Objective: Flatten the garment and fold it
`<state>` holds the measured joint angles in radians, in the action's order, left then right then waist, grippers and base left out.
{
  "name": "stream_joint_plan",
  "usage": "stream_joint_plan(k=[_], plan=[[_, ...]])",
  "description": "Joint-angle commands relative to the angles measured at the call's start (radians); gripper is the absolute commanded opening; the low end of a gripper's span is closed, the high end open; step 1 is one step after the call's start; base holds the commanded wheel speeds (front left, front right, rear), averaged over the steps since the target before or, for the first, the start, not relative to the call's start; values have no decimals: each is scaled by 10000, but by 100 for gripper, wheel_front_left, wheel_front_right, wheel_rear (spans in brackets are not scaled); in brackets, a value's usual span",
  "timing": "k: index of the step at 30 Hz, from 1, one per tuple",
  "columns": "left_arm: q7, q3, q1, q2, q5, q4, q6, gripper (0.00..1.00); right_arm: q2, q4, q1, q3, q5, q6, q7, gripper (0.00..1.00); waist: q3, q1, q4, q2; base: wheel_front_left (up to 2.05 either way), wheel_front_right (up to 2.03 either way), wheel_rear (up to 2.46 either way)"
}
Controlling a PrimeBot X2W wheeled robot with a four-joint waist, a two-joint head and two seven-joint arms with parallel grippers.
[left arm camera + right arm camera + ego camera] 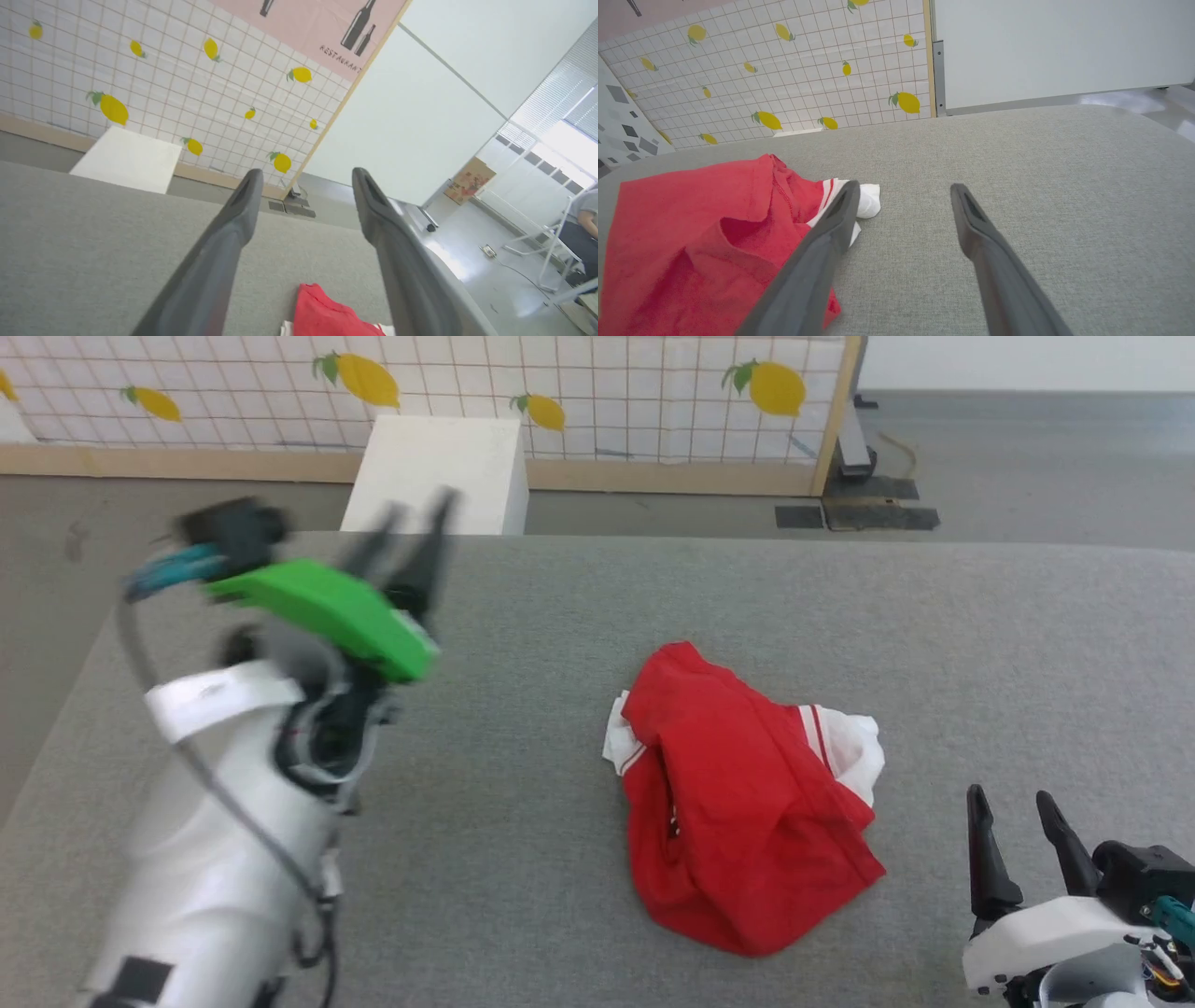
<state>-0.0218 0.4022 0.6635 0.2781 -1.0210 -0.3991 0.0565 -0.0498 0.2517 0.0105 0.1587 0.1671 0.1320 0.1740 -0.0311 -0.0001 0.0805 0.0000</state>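
- Garment (747, 803): landmark for everything below. Crumpled red heap near the middle of the grey worktop (560, 859), doubled over itself with lettering hidden. Flattening not yet begun, by the look of it.
- Far left of garment and beyond it: left gripper (420, 509), blurred in the head view, raised well above the worktop, tips pointing away from the robot.
- In its own wrist view: spread wide, released, nothing held and nothing touched, with a red edge of the garment low down and well beneath.
- Likely reason for that height: kept clear of the cloth, free to come down on a fresh edge.
- At garment's left edge: white scrap (618, 739) with striped trim, probably a sleeve tucked under the heap.
- At garment's right edge: white sleeve (854, 742) with red stripes, poking out of the heap. Probably the easiest handle on that side.
- Right of garment and nearer the robot: right gripper (1010, 796), raised above the worktop, tips upward in the head view, apart from the cloth.
- Also spread wide and empty. Overlaps the white sleeve by one finger in its wrist view, with no contact evident. Seemingly waiting beside the sleeve for a grasp.
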Motion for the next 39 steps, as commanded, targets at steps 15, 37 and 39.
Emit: stream_joint_plan(k=[15, 37, 39], plan=[[2831, -1258, -4241, 511, 4498, 2220, -1456, 100, -4, -346, 451, 211, -177, -13, -1941, 100, 112, 1, 293, 0, 0, 0, 0], [2835, -3883, -4874, -1834, 6466, 3694, 100, 100, -447, 1008, 4578, -1506, -3104, -13, -10468, 100, -2456, 1, 971, 0, 0, 0, 0], [2835, -4032, -4815, -1920, 6504, 3694, 198, 100, -463, 1077, 4518, -1532, -2988, -13, -10683, 100, -2557, 1, 993, 0, 0, 0, 0]])
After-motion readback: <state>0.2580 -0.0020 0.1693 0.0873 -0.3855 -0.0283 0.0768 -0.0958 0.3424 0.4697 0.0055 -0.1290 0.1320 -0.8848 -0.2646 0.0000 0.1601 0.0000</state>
